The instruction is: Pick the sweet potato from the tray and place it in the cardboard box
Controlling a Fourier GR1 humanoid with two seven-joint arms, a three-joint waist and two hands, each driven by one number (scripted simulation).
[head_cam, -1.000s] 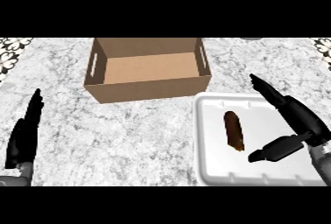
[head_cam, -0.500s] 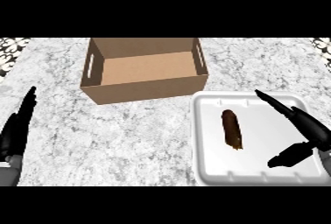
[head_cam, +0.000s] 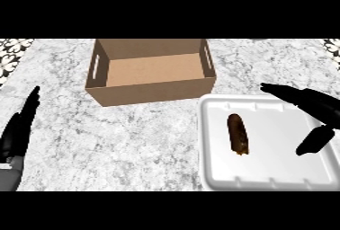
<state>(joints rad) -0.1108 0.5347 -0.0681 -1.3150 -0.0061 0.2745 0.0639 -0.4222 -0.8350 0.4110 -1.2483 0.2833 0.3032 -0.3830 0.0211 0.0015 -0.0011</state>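
Spreading across the frame, a marbled grey worktop carries a cardboard box and a white tray.
The box sits open at upper centre, with the tray just below its right corner, at lower right. The right robot hand hangs over the tray's right side, spread wide, fingers straight and thumb apart, holding nothing. The left robot hand rests at the left edge, fingers straight. The sweet potato lies lengthwise in the tray, left of centre, untouched.
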